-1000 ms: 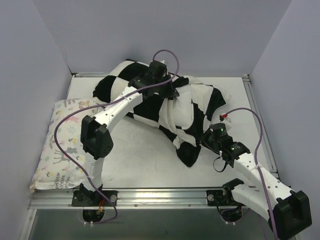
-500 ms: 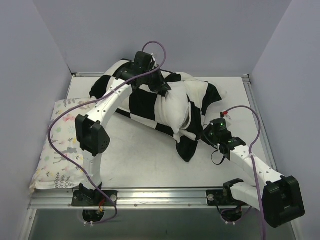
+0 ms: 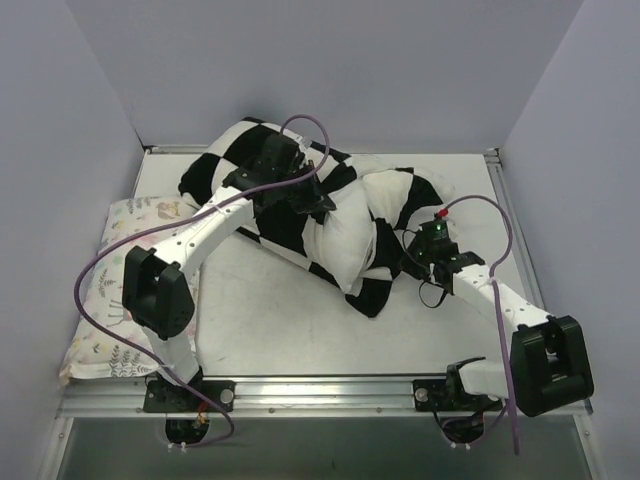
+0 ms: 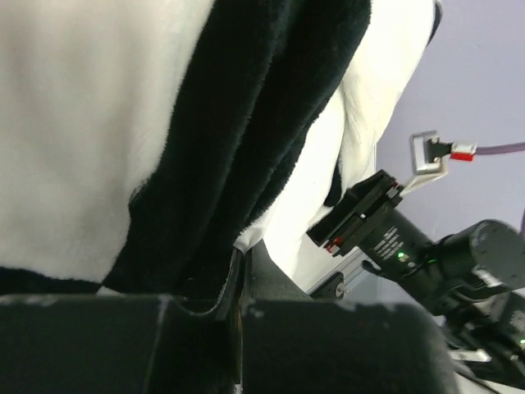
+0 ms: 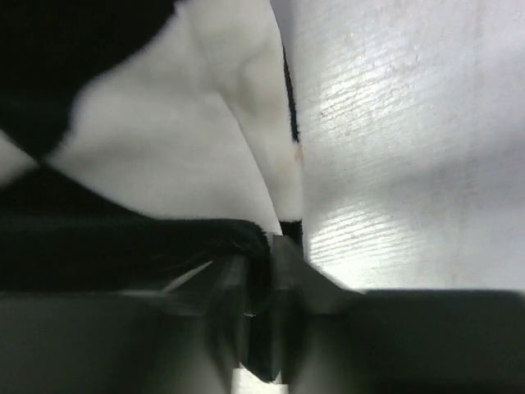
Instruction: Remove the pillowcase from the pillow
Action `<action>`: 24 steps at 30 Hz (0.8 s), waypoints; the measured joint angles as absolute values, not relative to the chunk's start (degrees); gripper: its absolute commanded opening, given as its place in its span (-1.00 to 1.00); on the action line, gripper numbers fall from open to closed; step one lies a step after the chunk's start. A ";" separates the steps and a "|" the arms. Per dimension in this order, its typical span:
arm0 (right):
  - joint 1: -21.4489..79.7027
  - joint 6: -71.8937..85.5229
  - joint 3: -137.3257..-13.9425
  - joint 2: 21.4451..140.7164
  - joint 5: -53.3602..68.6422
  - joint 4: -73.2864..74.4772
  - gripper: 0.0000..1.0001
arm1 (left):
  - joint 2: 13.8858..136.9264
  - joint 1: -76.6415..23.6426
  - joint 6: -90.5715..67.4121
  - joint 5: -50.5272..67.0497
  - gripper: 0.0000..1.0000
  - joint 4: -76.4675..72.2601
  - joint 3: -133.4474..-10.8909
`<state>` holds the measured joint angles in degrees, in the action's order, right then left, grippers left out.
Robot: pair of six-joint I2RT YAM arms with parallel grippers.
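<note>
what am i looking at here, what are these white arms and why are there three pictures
Two white robot arms are bolted at the near edge of the table. One picture looks down from above. The other two come from small cameras on each wrist, so they show cloth up close. On the table lie a floral pillow and a plain white pillow partly inside a black-and-white checkered pillowcase. The left gripper is pinched shut on the pillowcase and the right gripper is slightly open with cloth between its fingers, apparently to pull it off.
</note>
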<state>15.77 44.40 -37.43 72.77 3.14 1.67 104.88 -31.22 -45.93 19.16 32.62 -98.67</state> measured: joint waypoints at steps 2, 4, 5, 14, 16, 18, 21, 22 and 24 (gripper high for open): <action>16.01 42.87 -39.09 71.72 3.09 4.19 0.00 | 100.62 -32.56 -46.15 17.78 -1.00 28.73 -92.14; 16.19 40.75 -39.99 68.84 1.76 7.09 0.20 | 97.65 -33.43 -46.30 16.56 -1.00 25.91 -87.48; 16.25 39.94 -40.14 66.50 1.19 8.54 0.31 | 96.68 -33.74 -46.44 16.10 -1.00 24.64 -85.69; 25.23 35.29 -47.57 52.21 -5.58 17.96 0.59 | 95.46 -38.06 -47.46 10.57 -1.00 16.73 -79.42; 28.25 34.63 -51.03 55.79 -6.98 17.96 0.62 | 95.35 -38.79 -47.44 9.26 -1.00 15.92 -79.09; 30.15 34.11 -53.87 60.10 -7.99 17.47 0.62 | 95.04 -39.40 -47.42 7.94 -1.00 15.46 -78.43; 31.05 33.28 -56.69 68.73 -9.63 16.97 0.32 | 94.26 -40.10 -47.42 6.74 -1.00 14.94 -77.23; 30.87 33.06 -57.17 71.24 -10.26 16.95 0.12 | 93.93 -40.27 -47.37 6.46 -1.00 14.83 -76.86; 29.80 32.60 -57.43 75.26 -11.42 17.04 -0.56 | 93.01 -40.51 -47.33 6.07 -1.00 14.81 -76.09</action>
